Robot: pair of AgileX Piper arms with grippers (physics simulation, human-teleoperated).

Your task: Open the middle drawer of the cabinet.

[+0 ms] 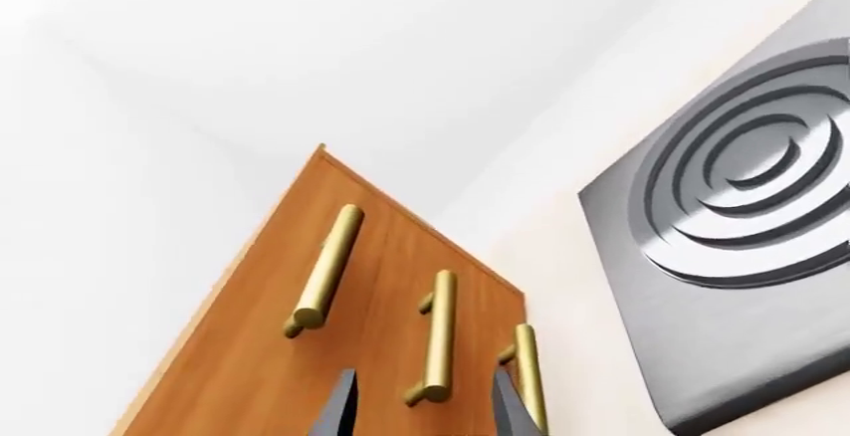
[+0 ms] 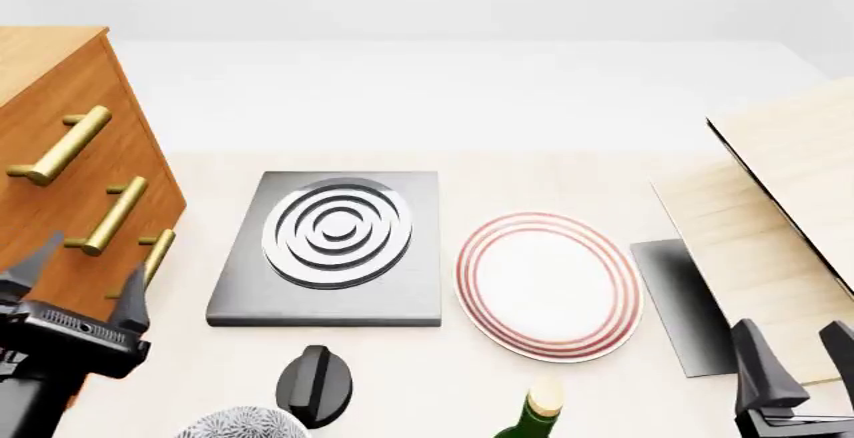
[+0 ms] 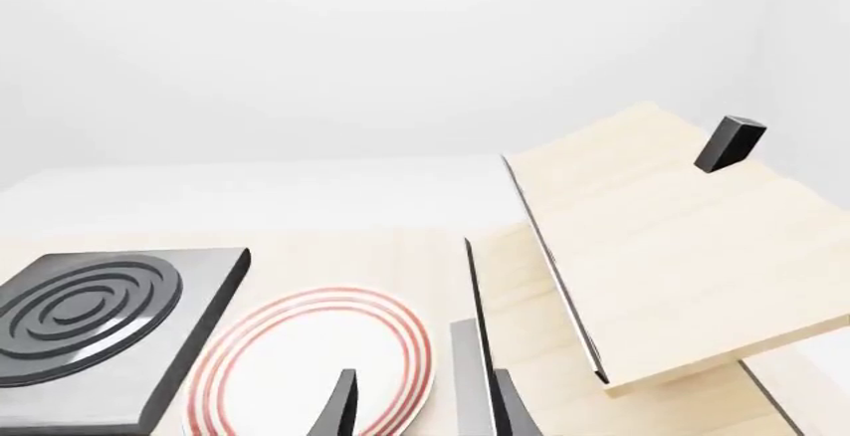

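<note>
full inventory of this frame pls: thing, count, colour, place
cabinet: 1, orange-brown wood, lighter top, far left of table
brass bar handles: 3, on the cabinet front; the middle drawer has the second one, looks shut
burner plate: 1, dark grey slab with silver concentric rings, centre-left
plate: 1, white with red rim rings, centre-right
pale wooden boards: stacked, tilted, right side
dark grey sheet: 1, flat beside the boards
small black block: 1, on the upper board
black knob-like object: 1, near edge
green bottle: 1, tan cap, bottom edge
grey speckled round object: 1, bottom edge, cut off
left gripper: jaws open, before the cabinet
right gripper: jaws open, bottom right
</note>
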